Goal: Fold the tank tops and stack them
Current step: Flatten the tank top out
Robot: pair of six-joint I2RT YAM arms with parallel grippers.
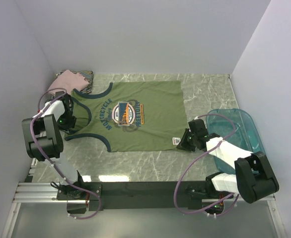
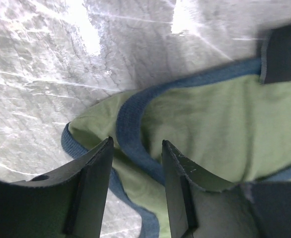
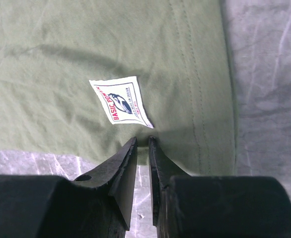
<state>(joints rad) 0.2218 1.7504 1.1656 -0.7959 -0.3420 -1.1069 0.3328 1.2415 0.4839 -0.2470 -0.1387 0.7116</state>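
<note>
Well, the green top [image 1: 135, 116] lies spread flat in the middle of the table [image 1: 205, 89], print [image 1: 124, 113] facing up. Its straps point to the left side and its hem to the right.

The left claw [image 1: 75, 121] is down at the near strap, at the shirt's left end. In the left wrist view its jaws stand released. They straddle the navy trim [image 2: 130, 114] where the strap loops round, and green cloth shows in the gap between them. Nothing there looks pinched.

The right claw [image 1: 186, 141] sits at the near right corner of the hem. It is just beside the small white label [image 1: 176, 141] (the wrist view shows red lettering on it). From the right wrist, the claw [image 3: 142, 140] is clenched to a narrow slit. Its tips are on the green fabric just below the label [image 3: 120, 101], grasping the top at its edge. The cloth around it lies flat on the table, with only light creases.

The pink top [image 1: 68, 79] is bunched at the far left corner, near the wall. It rests on the striped top [image 1: 87, 75], whose edge shows beside it. Both are just beyond the far strap of the green one.

A teal tub [image 1: 240, 124] stands at the right edge of the table, beside the right arm and apart from the shirt.
</note>
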